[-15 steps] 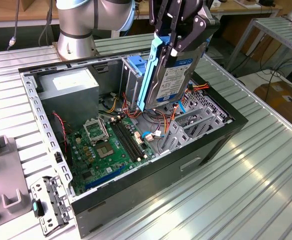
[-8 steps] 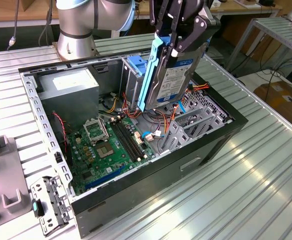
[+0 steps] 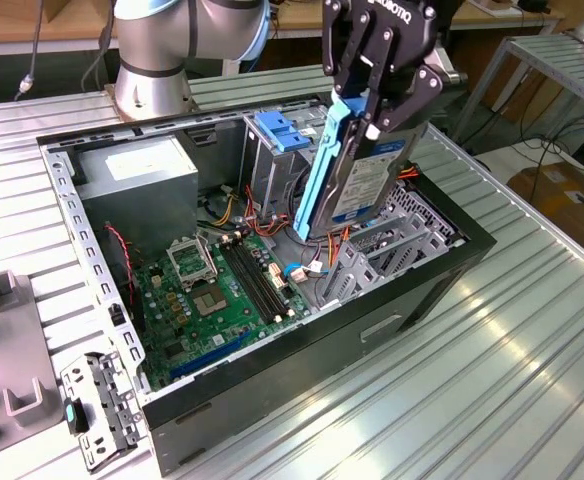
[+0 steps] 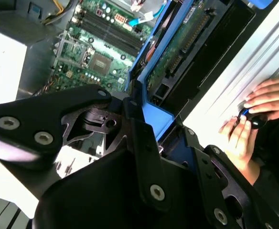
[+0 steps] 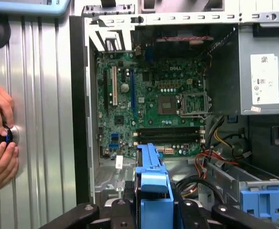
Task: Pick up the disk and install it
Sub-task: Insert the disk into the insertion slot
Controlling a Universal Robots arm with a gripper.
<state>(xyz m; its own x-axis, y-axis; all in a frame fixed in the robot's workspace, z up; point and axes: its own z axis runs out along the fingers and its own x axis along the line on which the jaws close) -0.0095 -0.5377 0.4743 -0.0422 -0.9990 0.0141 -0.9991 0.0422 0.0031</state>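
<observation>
Disk point(image 3: 347, 185): clenched in jaws of gripper point(image 3: 380, 100), standing on end, tilted, low end above open computer case point(image 3: 302, 370), over loose cables point(image 3: 272, 225). Likely needs squaring to the bay point(image 3: 392, 235), cables clear.

case point(image 3: 392, 322) lay open on the surface point(image 3: 532, 385) | motherboard point(image 3: 222, 300) sat flat inside it | power supply point(image 3: 137, 175) stood behind the motherboard, in the far corner at the exterior view's left | disk point(image 3: 357, 185) hung on edge over the bays point(image 3: 397, 240) at the exterior view's right, top clamped in the tool point(image 3: 377, 105) | a person's hands point(image 5: 0, 112) rested on the surface beside the case
</observation>
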